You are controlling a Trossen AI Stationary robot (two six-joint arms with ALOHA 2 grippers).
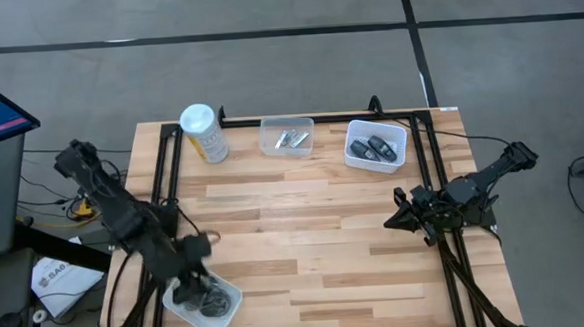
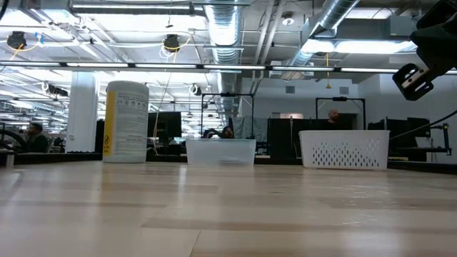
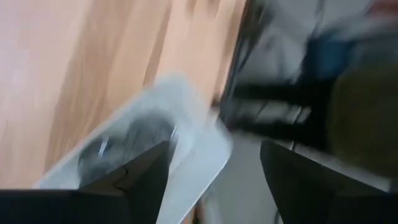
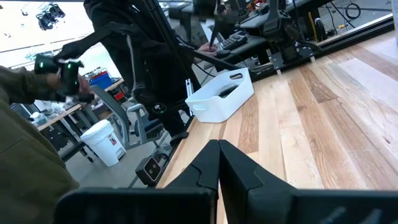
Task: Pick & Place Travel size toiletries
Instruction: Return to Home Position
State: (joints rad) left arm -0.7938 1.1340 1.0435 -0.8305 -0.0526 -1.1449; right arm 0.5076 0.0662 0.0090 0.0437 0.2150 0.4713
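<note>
A white tray (image 1: 225, 309) sits at the table's near left corner with dark round lumps in clear wrapping (image 1: 214, 305) lying in it; they also show in the left wrist view (image 3: 124, 146). My left gripper (image 1: 191, 285) hovers over this tray, open (image 3: 214, 180) and holding nothing. Silvery tubes (image 1: 291, 140) lie in a clear container (image 1: 271, 147) at the far edge. Two dark oblong pieces (image 1: 376, 148) lie in a white perforated basket (image 1: 352, 155) beside it. My right gripper (image 1: 395, 219) is shut (image 4: 219, 163) and hangs above the table's right side.
A tall pale-yellow canister (image 1: 202, 133) with a white lid stands at the far left, left of the clear container (image 2: 221, 151) and the basket (image 2: 344, 148). A dark frame rims the table's sides. The wooden middle (image 1: 306, 233) holds nothing. A person's sleeve (image 4: 25, 149) shows beyond the left edge.
</note>
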